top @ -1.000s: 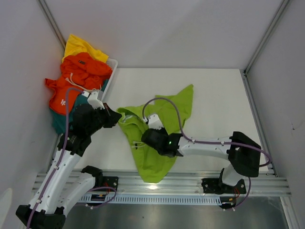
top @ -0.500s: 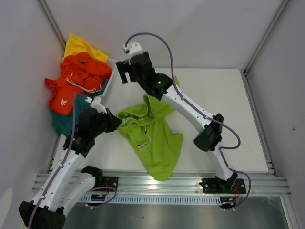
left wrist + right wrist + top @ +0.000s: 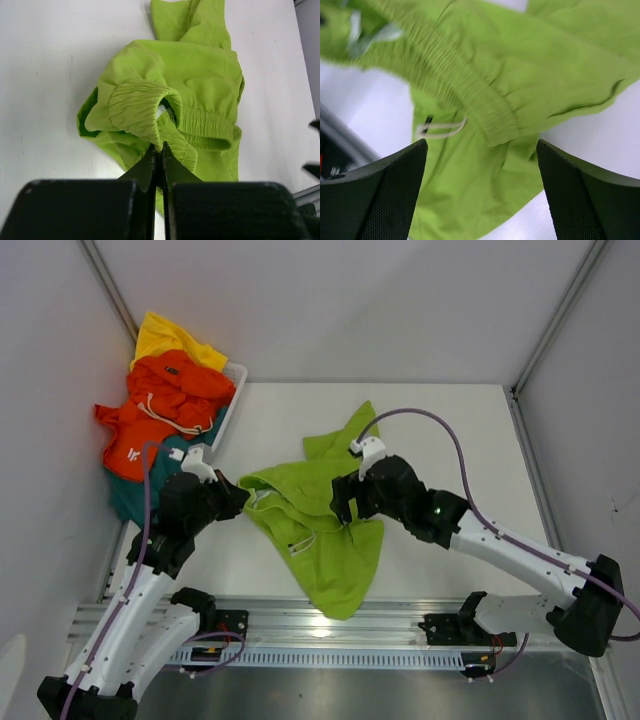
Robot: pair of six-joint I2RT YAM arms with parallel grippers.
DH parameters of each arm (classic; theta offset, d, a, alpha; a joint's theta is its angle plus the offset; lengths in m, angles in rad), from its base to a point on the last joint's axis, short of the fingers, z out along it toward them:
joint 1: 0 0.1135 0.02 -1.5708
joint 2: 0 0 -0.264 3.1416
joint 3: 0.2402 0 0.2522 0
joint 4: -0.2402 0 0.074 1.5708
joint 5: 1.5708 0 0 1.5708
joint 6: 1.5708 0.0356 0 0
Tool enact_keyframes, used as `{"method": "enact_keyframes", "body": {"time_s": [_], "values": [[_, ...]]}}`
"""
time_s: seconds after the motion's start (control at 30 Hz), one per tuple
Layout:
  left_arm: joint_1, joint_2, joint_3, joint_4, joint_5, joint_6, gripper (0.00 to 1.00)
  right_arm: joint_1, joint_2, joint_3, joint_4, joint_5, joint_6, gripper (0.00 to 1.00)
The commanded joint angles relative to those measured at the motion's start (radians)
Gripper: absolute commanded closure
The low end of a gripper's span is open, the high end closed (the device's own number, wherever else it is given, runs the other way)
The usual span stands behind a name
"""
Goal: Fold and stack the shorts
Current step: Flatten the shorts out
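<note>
Right, from the top camera I count four shorts. The lime shorts [image 3: 325,540] lie crumpled on the table [image 3: 450,440] between my two grippers. The other three are heaped to the left of and beyond the left gripper [image 3: 240,502]: orange shorts [image 3: 160,405] on top, yellow shorts [image 3: 165,337] behind them, and teal shorts [image 3: 125,495] nearest the left arm. That pile spills over one white basket [image 3: 232,400]. The left gripper sits at the lime shorts' left edge. The right gripper [image 3: 345,508] is over their right side. The table is plain white, closed in by pale walls [image 3: 350,300], with a metal rail [image 3: 400,625] along the near edge under both arm bases.

On the left wrist camera, the left gripper [image 3: 159,150] is fully closed, pinching a fold of the gathered waistband [image 3: 140,105]. The rest of the lime shorts [image 3: 200,85] spread away ahead of the fingertips on the white table [image 3: 50,75].

On the right wrist camera, the right gripper [image 3: 480,145] is spread wide with nothing in it. Its two fingers [image 3: 385,200] straddle the lime shorts [image 3: 545,75] just beyond them. I can see the waistband running across and one white drawstring [image 3: 440,131] loop near the left finger.
</note>
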Motion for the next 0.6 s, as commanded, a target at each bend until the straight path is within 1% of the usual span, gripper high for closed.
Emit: {"method": "enact_keyframes", "body": {"time_s": [0.0,0.03,0.07,0.1,0.13,0.17,0.2,0.23,0.27,0.33,0.37,0.47,0.57], "values": [[-0.003,-0.011,0.008,-0.002,-0.021,-0.023,1.0,0.142,-0.067,-0.13,0.006,0.02,0.083,0.11],[-0.003,-0.008,0.01,-0.003,-0.021,-0.023,1.0,0.174,-0.084,-0.148,0.001,0.038,0.097,0.14],[-0.003,-0.002,0.01,-0.005,-0.024,-0.024,1.0,0.204,-0.099,-0.165,-0.011,0.054,0.111,0.22],[-0.003,0.001,0.013,-0.006,-0.028,-0.029,1.0,0.237,-0.126,-0.199,-0.013,0.068,0.129,0.23],[-0.003,0.004,0.011,-0.006,-0.03,-0.031,1.0,0.309,-0.137,-0.214,-0.013,0.097,0.135,0.26],[-0.003,0.007,0.013,-0.006,-0.03,-0.032,1.0,0.348,-0.144,-0.235,-0.016,0.115,0.143,0.3],[-0.003,0.009,0.016,-0.006,-0.035,-0.037,1.0,0.386,-0.15,-0.243,-0.014,0.13,0.151,0.3],[-0.003,0.012,0.014,-0.008,-0.039,-0.04,1.0,0.464,-0.147,-0.251,-0.014,0.164,0.155,0.33],[-0.003,0.013,0.014,-0.008,-0.045,-0.043,1.0,0.504,-0.142,-0.262,-0.017,0.183,0.158,0.37],[-0.003,0.015,0.016,-0.009,-0.05,-0.044,1.0,0.575,-0.11,-0.266,-0.017,0.213,0.163,0.38],[-0.003,0.016,0.016,-0.011,-0.052,-0.046,1.0,0.627,-0.095,-0.265,-0.026,0.233,0.167,0.42],[-0.003,0.019,0.017,-0.009,-0.052,-0.044,1.0,0.688,-0.036,-0.263,-0.032,0.24,0.186,0.44],[-0.003,0.021,0.02,-0.014,-0.052,-0.046,1.0,0.734,0.013,-0.263,-0.031,0.226,0.2,0.44]]}}
